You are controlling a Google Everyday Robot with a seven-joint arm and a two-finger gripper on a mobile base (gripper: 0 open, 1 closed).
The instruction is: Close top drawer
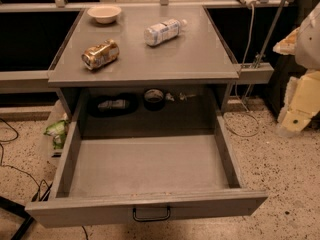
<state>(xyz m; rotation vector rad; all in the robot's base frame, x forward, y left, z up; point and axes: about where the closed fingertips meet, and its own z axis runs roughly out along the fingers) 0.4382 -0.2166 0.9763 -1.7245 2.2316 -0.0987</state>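
Observation:
The top drawer point(145, 166) is a wide shallow grey metal drawer, pulled far out from under the grey table top point(200, 59). Its inside is bare except at the back. Its front panel point(210, 206) faces me at the bottom of the view, with a small dark wire handle point(151, 214) at its centre. My gripper point(299, 106) shows as pale yellow and white parts at the right edge of the view. It is to the right of the drawer, level with the table's front edge, apart from the drawer and well away from the handle.
On the table top lie a white bowl point(104, 13), a plastic bottle point(163, 31) on its side and a can point(100, 54) on its side. A dark tape roll point(154, 97) and small items show in the back of the drawer. A green bag point(56, 132) and cables lie on the floor at left.

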